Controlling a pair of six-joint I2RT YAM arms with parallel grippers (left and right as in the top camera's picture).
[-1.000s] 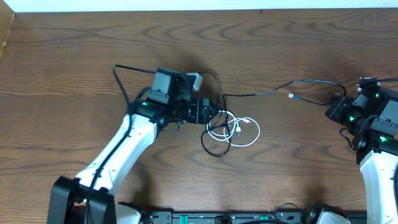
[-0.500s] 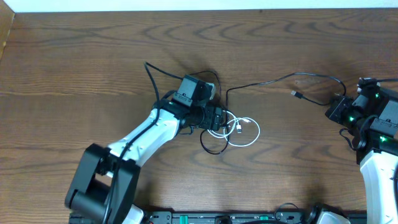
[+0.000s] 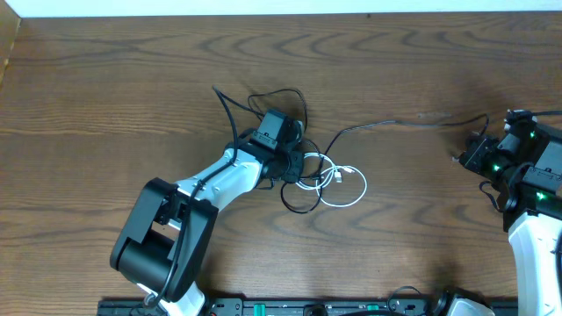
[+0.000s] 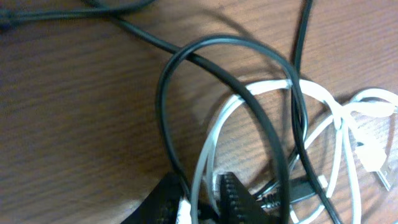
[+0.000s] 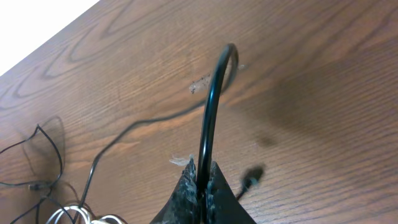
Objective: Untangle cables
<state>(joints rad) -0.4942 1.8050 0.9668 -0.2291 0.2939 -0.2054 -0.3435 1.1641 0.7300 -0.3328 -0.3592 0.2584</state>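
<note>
The white cable [image 3: 363, 183] lies looped at mid-table, tangled with the black cable [image 3: 413, 124], which runs off to the right. My left gripper [image 3: 297, 165] is down on the left side of the tangle. In the left wrist view its jaws [image 4: 200, 193] are closing on the white cable [image 4: 214, 127], with a loop of the black cable [image 4: 160, 99] crossing right beside them. My right gripper [image 3: 464, 158] is at the right edge. In the right wrist view it [image 5: 202, 177] pinches the black cable [image 5: 208, 106], which arches up from the fingers. The black cable's plug end dangles just beside the jaws.
The left arm's own thicker black wire [image 3: 230, 107] loops above the tangle. The table's far edge meets a white wall [image 3: 263, 7]. The arm bases line the near edge [image 3: 307, 307].
My left gripper came down onto the tangle and is closing on the white cable. The black cable's right stretch has pulled straighter toward my right gripper, which stayed put.
</note>
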